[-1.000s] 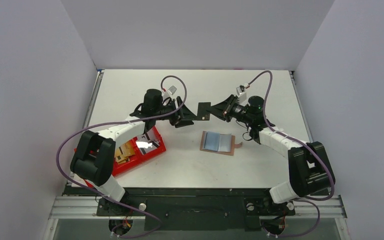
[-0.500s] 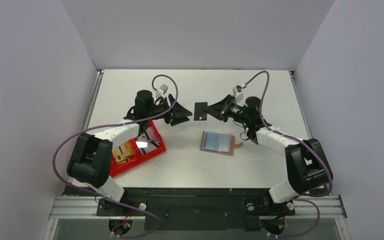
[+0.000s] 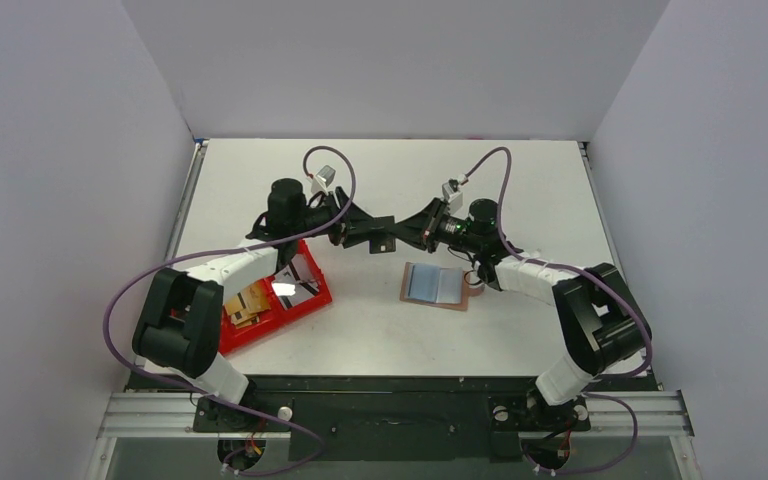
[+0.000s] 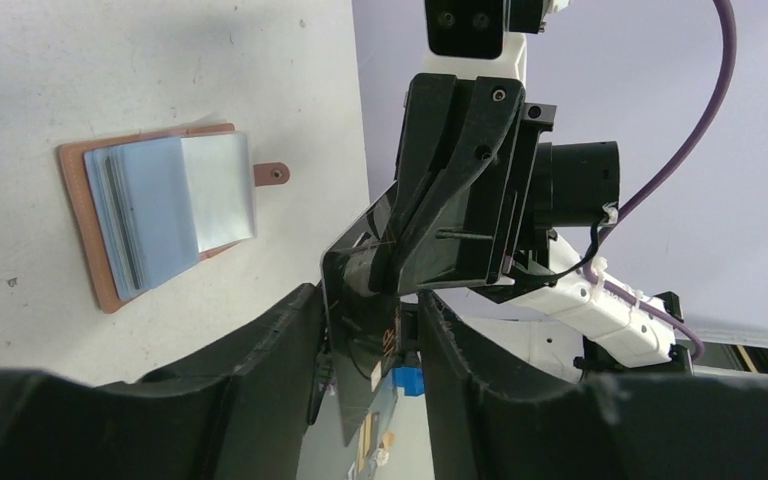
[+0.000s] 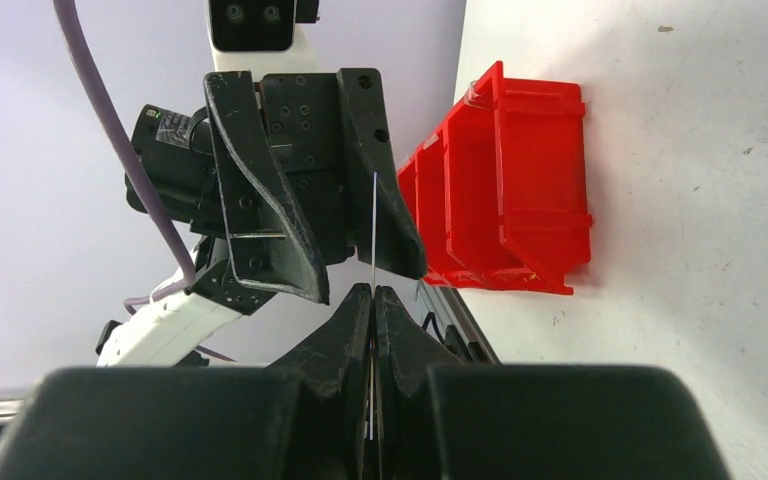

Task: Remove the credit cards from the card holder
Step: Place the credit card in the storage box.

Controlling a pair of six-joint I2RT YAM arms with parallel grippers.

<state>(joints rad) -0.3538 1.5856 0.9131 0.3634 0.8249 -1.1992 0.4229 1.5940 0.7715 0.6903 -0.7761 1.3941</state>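
Note:
The tan card holder (image 3: 438,285) lies open on the table, with pale blue-grey plastic sleeves in it. Above the table, just left of the holder, the two grippers meet tip to tip. My right gripper (image 3: 412,236) is shut on a thin credit card (image 3: 387,241) that looks dark and shiny here. It shows edge-on in the right wrist view (image 5: 373,235), pinched at the fingertips (image 5: 372,292). My left gripper (image 4: 370,308) stands open around that card's (image 4: 365,330) free end. The card lies close to one finger, with a gap to the other.
A red tray (image 3: 312,297) sits at the left by the left arm, holding a shiny card (image 3: 285,288) and tan pieces (image 3: 248,303). The right wrist view also shows the tray (image 5: 520,190). Grey walls enclose the table on three sides.
My right gripper has carried the card leftward to between the left gripper's fingers. The left arm has barely moved, and its jaws have narrowed a little.

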